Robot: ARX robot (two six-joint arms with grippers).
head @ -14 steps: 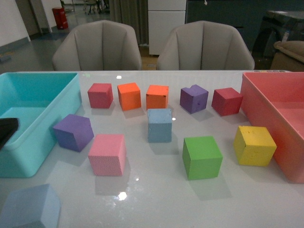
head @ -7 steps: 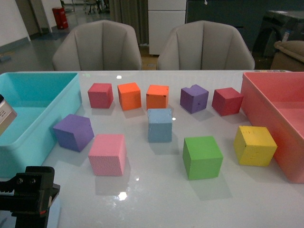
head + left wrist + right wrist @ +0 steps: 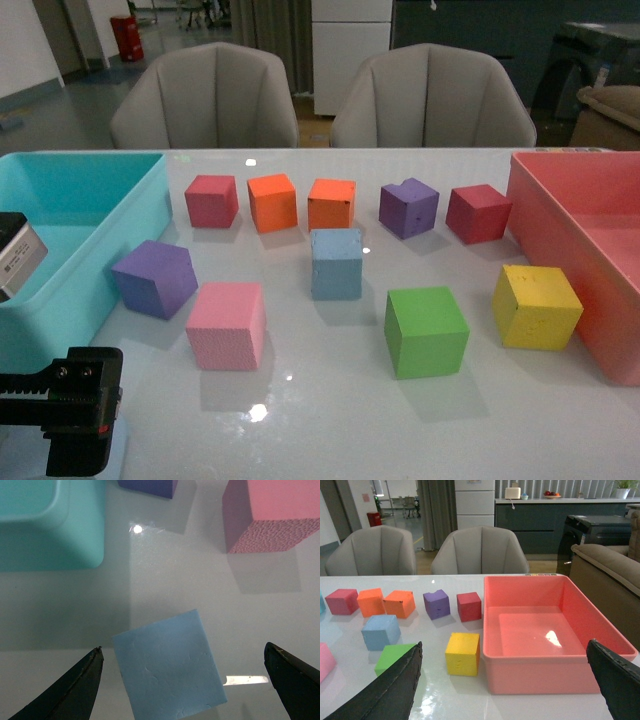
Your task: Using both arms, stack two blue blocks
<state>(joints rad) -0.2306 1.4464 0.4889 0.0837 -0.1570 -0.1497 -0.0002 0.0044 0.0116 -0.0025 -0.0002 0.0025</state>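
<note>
One blue block [image 3: 336, 263] stands upright mid-table, also seen in the right wrist view [image 3: 380, 631]. The other blue block [image 3: 170, 667] lies on the table directly below my left gripper [image 3: 183, 648]. That gripper is open, with one finger on either side of the block and clear gaps to both. In the front view my left arm [image 3: 70, 405] covers the near left corner and hides this block. My right gripper [image 3: 505, 644] is open and holds nothing. It hovers facing the pink bin [image 3: 545, 625] and is out of the front view.
A turquoise bin [image 3: 80, 200] stands at the left, the pink bin [image 3: 560, 200] at the right. The pink cube [image 3: 227, 323] and a purple cube [image 3: 153, 277] sit near my left arm. Green [image 3: 426, 330] and yellow [image 3: 536, 306] cubes lie to the right. Red, orange and purple cubes line the back.
My left arm has come into the front view at the near left corner and now covers the near blue block, which was in plain sight a second ago. No cube has moved.
</note>
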